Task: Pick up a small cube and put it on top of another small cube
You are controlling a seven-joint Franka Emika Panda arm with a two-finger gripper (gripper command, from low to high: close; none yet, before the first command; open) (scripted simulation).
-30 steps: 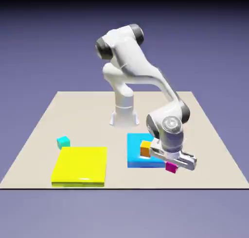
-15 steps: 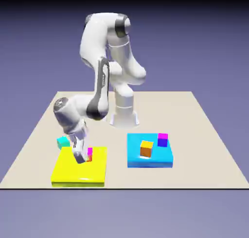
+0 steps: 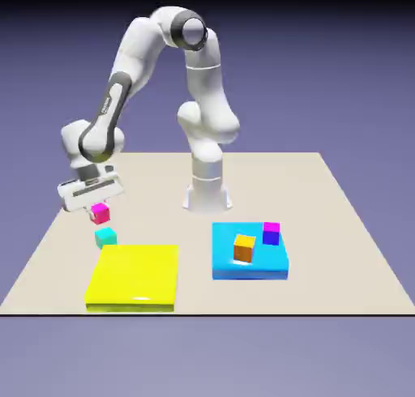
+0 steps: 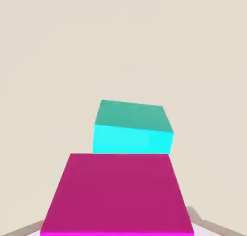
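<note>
- Magenta cube [image 3: 100, 214] is grasped between the fingertips of the hand [image 3: 100, 210], near the teal cube [image 3: 105, 238] and apart from it; in the exterior view it is shown just beyond the teal cube's upper edge, and whether it is straight above cannot be told.
- The teal cube is taken as the landmark: it is set on the worktop [image 3: 182, 241], just beside the yellow slab [image 3: 134, 278], and is touched by nothing of the hand.
- The magenta cube is judged to be light, stiff and not fragile; no bending is shown in its flat faces, so a firm squeeze should be borne well.
- Its smooth sides might be slippery, so two opposite side faces are best kept pinched, with the underside left free for the teal cube's top.
- In the hand view the teal cube is seen slightly turned against the magenta one; a small twist may be needed so that the faces are matched.
- Above the teal cube, a slow, level lowering is called for; by an off-centre release or a sideways nudge, so light a base could be pushed away or the upper cube tipped off.
</note>
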